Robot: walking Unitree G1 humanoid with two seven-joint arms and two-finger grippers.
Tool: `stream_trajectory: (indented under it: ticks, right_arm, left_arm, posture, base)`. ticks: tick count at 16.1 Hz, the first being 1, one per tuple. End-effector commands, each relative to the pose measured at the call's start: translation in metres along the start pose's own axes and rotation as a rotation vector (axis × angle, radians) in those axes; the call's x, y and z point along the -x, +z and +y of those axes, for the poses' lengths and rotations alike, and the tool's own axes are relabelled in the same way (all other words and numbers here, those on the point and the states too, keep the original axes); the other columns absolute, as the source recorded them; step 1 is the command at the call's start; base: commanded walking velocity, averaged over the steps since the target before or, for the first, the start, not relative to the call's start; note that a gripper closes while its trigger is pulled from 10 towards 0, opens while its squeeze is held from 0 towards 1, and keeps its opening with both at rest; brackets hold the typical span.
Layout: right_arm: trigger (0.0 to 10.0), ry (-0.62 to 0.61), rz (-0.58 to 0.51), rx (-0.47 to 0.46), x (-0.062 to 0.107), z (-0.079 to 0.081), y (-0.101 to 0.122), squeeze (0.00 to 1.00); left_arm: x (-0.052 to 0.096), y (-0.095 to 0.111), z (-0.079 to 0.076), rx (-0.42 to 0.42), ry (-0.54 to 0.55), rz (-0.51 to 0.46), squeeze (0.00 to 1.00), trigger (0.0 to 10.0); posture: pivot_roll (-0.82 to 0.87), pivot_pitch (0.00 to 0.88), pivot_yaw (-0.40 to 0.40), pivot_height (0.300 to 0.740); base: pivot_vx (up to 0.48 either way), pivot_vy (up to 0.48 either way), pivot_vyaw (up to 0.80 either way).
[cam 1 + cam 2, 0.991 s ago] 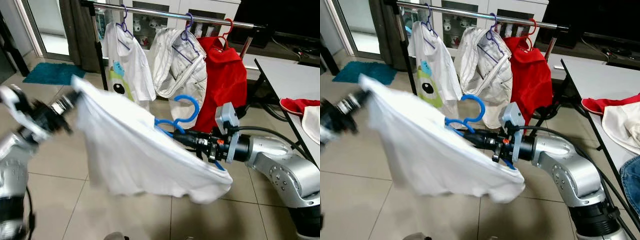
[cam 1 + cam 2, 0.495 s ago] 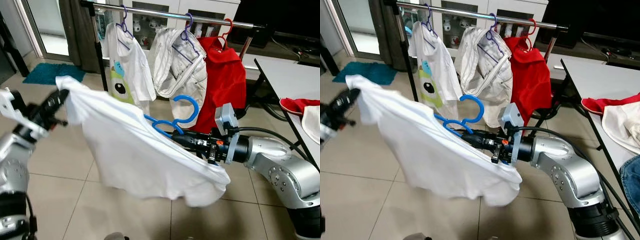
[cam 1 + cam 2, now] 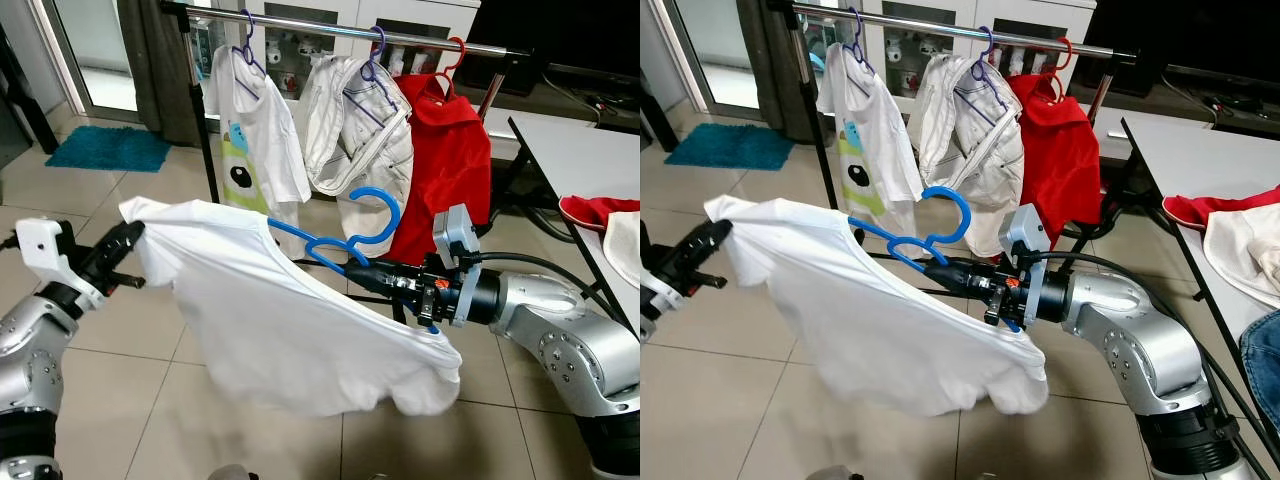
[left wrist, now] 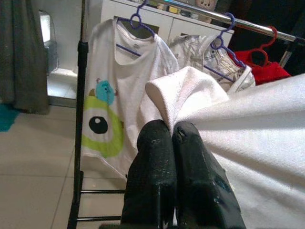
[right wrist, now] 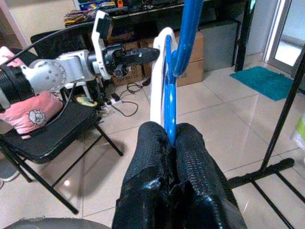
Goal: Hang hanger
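Observation:
A blue plastic hanger (image 3: 352, 236) sits in the neck of a white shirt (image 3: 290, 330), its hook up and one arm lying bare over the cloth. My right gripper (image 3: 357, 271) is shut on the hanger (image 5: 176, 57) just below the hook, with the fingers (image 5: 152, 157) pinching the blue bar. My left gripper (image 3: 133, 236) is shut on the shirt's far edge and holds it stretched out to the left. The pinched white fold (image 4: 186, 90) bulges above the closed fingertips (image 4: 157, 143). Behind stands the clothes rail (image 3: 300, 20).
On the rail hang a white monster T-shirt (image 3: 255, 140), a pale jacket (image 3: 360, 140) and a red garment (image 3: 445, 150), each on its own hanger. A white table (image 3: 580, 150) with clothes stands at the right. A teal mat (image 3: 105, 148) lies on the tiled floor.
My left gripper has come down and inward with the shirt's edge. The shirt now drapes lower, and more of the hanger's arm shows. The right arm has barely moved.

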State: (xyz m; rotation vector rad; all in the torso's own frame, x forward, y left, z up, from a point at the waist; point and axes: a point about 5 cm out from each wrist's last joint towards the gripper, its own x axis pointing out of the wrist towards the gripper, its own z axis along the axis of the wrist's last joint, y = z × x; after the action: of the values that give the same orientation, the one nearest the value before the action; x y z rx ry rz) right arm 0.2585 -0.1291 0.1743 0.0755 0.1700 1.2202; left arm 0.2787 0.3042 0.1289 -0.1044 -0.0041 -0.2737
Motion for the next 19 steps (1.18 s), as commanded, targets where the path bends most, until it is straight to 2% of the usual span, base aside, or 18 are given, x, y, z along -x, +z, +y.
stream_trajectory:
  ticks: [1,3,4,7,8,9,11,13,15,17,18,19]
  right_arm:
    - [10.0,-0.001,-0.029,0.028,0.006,0.001,0.008,0.00]
    - [10.0,-0.005,-0.028,0.029,0.006,0.000,0.008,0.00]
    - [10.0,-0.029,-0.021,0.032,0.005,-0.002,0.007,0.00]
    - [10.0,-0.118,-0.002,0.028,0.006,-0.013,0.006,0.00]
    - [10.0,-0.203,0.002,0.024,0.005,-0.024,0.005,0.00]
    - [10.0,-0.210,0.003,0.023,0.005,-0.025,0.005,0.00]
    - [10.0,-0.238,-0.005,-0.005,0.003,-0.029,0.005,0.00]
    - [10.0,-0.357,-0.002,0.003,-0.004,-0.039,0.003,0.00]
    - [10.0,-0.425,-0.055,-0.003,-0.011,-0.042,0.009,0.00]
    - [10.0,-0.503,-0.056,0.002,-0.014,-0.047,0.011,0.00]
    - [10.0,-0.548,-0.053,-0.003,-0.013,-0.050,0.009,0.00]
    - [10.0,-0.639,-0.064,-0.037,-0.011,-0.053,0.004,0.00]
  left_arm:
    - [-0.002,0.001,-0.005,-0.029,-0.029,0.006,1.00,10.0]
    - [0.001,-0.007,-0.008,-0.048,-0.040,0.047,1.00,10.0]
    - [0.005,-0.013,-0.005,-0.064,-0.005,0.072,1.00,10.0]
    - [0.012,-0.019,-0.003,-0.067,0.017,0.102,1.00,10.0]
    - [0.016,-0.021,-0.004,-0.088,0.001,0.127,1.00,10.0]
    - [0.016,-0.021,-0.005,-0.091,-0.004,0.130,1.00,10.0]
    - [0.012,-0.020,-0.015,-0.093,-0.062,0.121,1.00,10.0]
    - [0.003,-0.022,-0.036,-0.141,-0.157,0.149,1.00,10.0]
    - [-0.009,-0.018,-0.054,-0.158,-0.187,0.116,1.00,10.0]
    - [-0.017,-0.013,-0.067,-0.169,-0.212,0.094,1.00,10.0]
    - [-0.019,-0.013,-0.070,-0.174,-0.201,0.102,1.00,10.0]
    - [-0.022,-0.010,-0.076,-0.142,-0.149,0.087,1.00,10.0]
  posture:
    - [-0.09,0.000,-0.037,0.740]
    - [-0.09,0.000,-0.036,0.740]
    - [-0.09,0.000,-0.038,0.740]
    - [-0.08,0.000,-0.044,0.740]
    - [-0.08,0.000,-0.051,0.740]
    - [-0.08,0.000,-0.051,0.740]
    - [-0.07,0.000,-0.053,0.740]
    - [-0.07,0.000,-0.058,0.740]
    - [-0.07,0.000,-0.066,0.740]
    - [-0.07,0.000,-0.067,0.740]
    - [-0.07,0.000,-0.068,0.740]
    - [-0.07,0.000,-0.076,0.740]
  base:
    - [0.000,0.000,0.00]
    - [0.000,0.000,0.00]
    - [0.000,0.000,0.00]
    - [0.000,0.000,0.00]
    - [0.000,0.000,0.00]
    - [0.000,0.000,0.00]
    - [0.000,0.000,0.00]
    - [0.000,0.000,0.00]
    - [0.000,0.000,0.00]
    - [0.000,0.000,0.00]
    - [0.000,0.000,0.00]
    - [0.000,0.000,0.00]
